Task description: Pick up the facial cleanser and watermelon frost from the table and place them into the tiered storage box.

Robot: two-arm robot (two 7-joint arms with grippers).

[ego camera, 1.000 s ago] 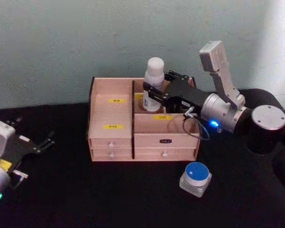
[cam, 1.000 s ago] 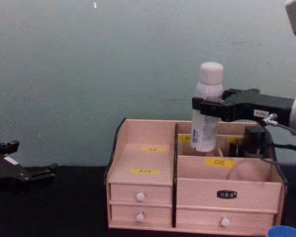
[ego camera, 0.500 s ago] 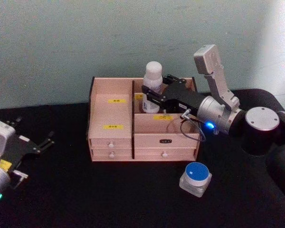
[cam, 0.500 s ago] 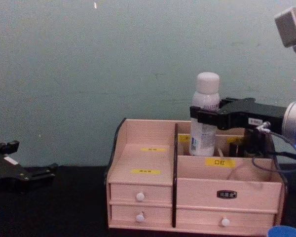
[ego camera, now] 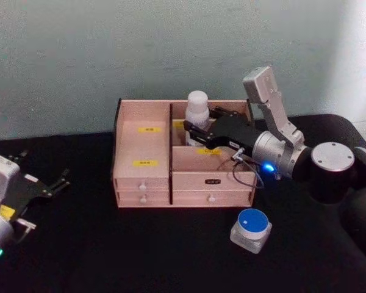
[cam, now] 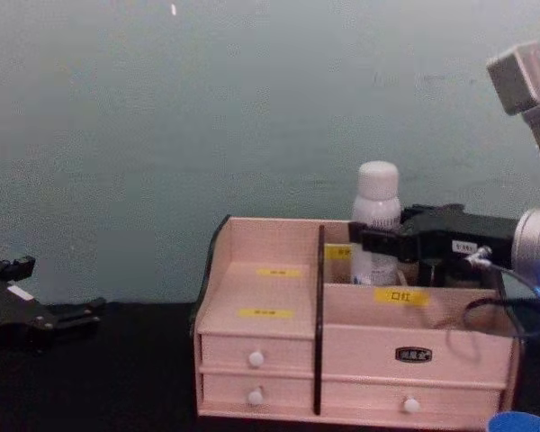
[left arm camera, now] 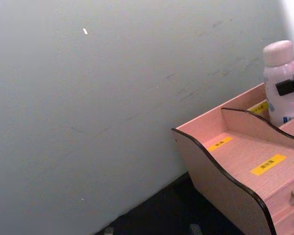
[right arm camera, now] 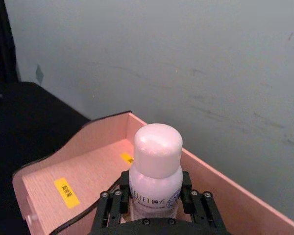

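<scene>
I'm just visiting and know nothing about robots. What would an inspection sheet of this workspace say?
Surface: black table, plain.
Job's things: tall white bottle upright in the rear right compartment of the pale pink wooden tiered box; squat clear blue-lidded jar on the table before the box's right end.
Clutter: nothing seen.
Claws: right claw shut on the bottle; left claw open, parked at far left.
Cables: dark cable looping at the right wrist.
Surroundings: plain pale green wall.

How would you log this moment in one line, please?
right claw: shut on white bottle, inside organiser, back-right compartment | left claw: parked, open | jar: on table
</scene>
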